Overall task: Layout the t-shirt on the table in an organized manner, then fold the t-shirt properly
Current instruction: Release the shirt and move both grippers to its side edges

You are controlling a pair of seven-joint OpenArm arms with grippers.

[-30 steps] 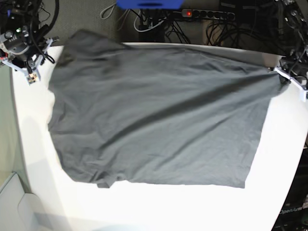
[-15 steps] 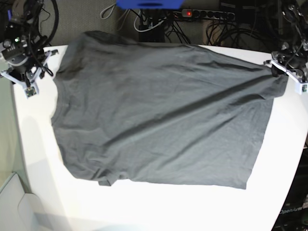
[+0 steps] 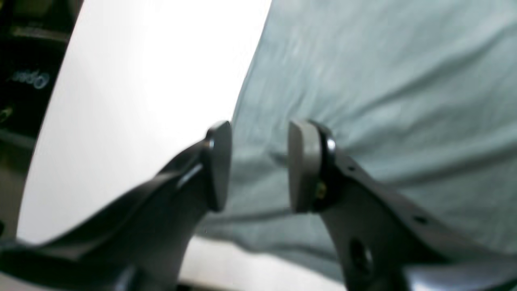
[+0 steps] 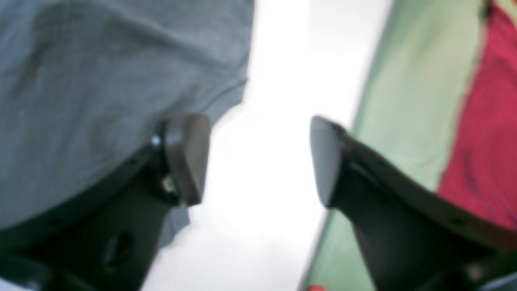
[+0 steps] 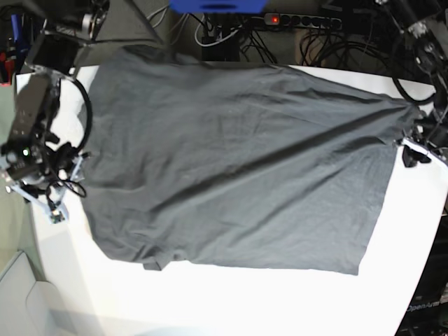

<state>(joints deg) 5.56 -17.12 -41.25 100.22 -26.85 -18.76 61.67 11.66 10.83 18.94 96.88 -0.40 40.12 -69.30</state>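
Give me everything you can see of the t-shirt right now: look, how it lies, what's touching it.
The t-shirt is plain dark charcoal-grey soft cloth, spread nearly flat on the white table, with long diagonal creases and a small rumple at its far right corner. Its far left edge hangs past the table's far rim. The straight hem faces the left gripper, whose open jaws hover well above the cloth's edge, not pinching. The right gripper stands open over bare table beside the opposite edge. No print shows; any label is out of sight.
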